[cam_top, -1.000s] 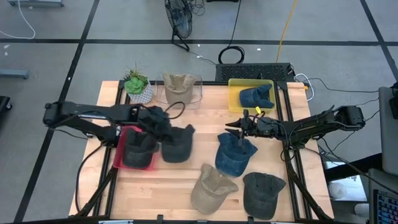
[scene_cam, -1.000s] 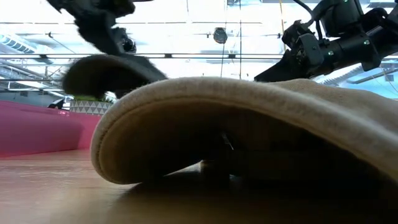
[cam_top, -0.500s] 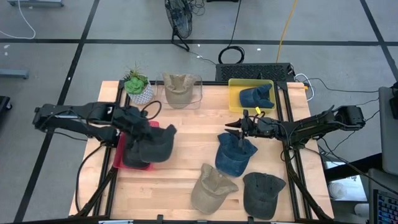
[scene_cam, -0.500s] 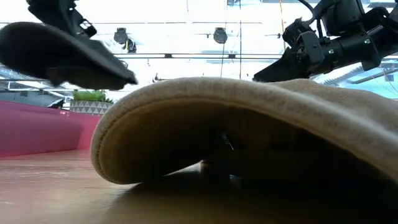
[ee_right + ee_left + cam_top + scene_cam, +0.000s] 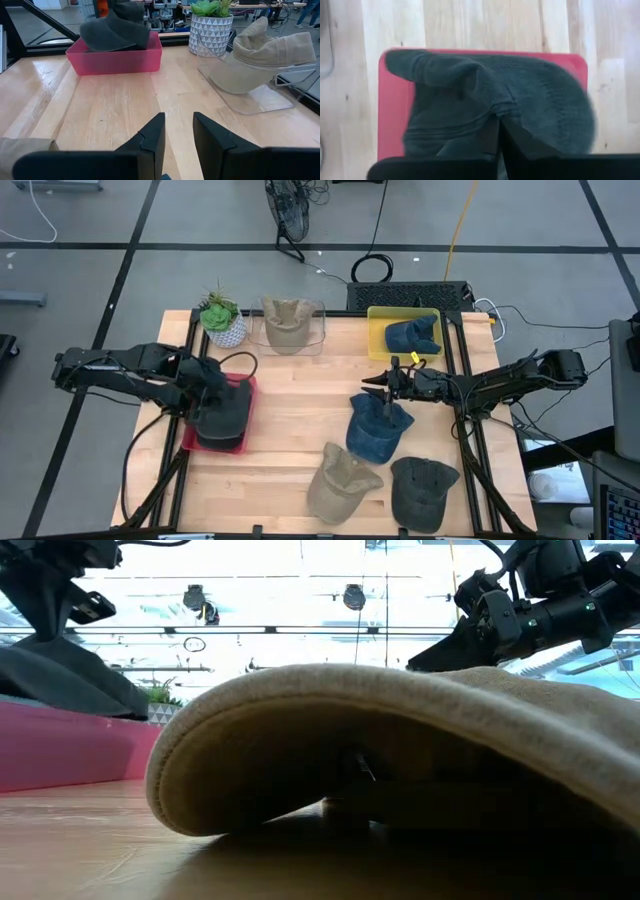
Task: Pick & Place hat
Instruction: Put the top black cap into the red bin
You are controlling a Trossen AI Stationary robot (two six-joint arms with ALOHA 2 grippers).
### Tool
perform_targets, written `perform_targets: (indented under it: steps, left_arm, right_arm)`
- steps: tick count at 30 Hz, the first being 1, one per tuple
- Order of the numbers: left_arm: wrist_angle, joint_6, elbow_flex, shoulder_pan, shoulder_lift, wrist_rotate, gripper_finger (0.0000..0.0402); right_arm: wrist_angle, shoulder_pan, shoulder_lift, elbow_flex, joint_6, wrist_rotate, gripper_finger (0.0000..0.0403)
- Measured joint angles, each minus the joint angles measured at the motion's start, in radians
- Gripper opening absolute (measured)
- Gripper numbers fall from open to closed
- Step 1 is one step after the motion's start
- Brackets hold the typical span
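Observation:
My left gripper (image 5: pixel 207 383) is shut on a dark grey hat (image 5: pixel 228 406) and holds it over the red tray (image 5: pixel 190 435) at the table's left. In the left wrist view this hat (image 5: pixel 535 110) covers most of the tray (image 5: pixel 395 130). A second dark hat under it I cannot make out. My right gripper (image 5: pixel 384 386) hangs open above a blue hat (image 5: pixel 376 430) at centre right, nothing between its fingers (image 5: pixel 150 137). A tan hat (image 5: pixel 340 480) and another dark hat (image 5: pixel 422 490) lie crown up on the near part of the table. My left gripper pinches a bunched-up fold of the hat's crown (image 5: pixel 496 109) between its two fingers. The fingers come from above, slanting down from the table's left. The hat hangs below them over the tray; its lower edge (image 5: pixel 75 700) is at rim height, and I cannot tell whether it rests on anything.
Along the far edge stand a potted plant (image 5: pixel 222 320), a clear tray with a tan hat (image 5: pixel 288 325) and a yellow bin with a blue hat (image 5: pixel 405 333). Bare wood lies at the table's middle (image 5: pixel 300 395). In the low view the tan hat (image 5: pixel 400 750) fills the foreground.
My left gripper has carried the dark grey hat toward the table's left edge, from above the bare wood to over the red tray, and has tipped further downward. It has stayed shut on the hat.

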State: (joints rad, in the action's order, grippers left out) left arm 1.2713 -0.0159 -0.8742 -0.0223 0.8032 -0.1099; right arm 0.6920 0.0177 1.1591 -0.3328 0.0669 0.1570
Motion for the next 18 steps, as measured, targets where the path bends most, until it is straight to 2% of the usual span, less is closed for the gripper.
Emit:
perform_targets:
  steps: [10,18]
  left_arm:
    - [0.017,0.018,0.0,-0.007,0.0,0.005,0.0011]
    - [0.017,0.063,0.0,-0.078,0.0,-0.023,0.0016]
  right_arm:
    - [0.0,0.0,0.0,0.0,0.0,0.0,0.0077]
    - [-0.001,0.0,0.0,0.0,-0.001,0.0,0.0077]
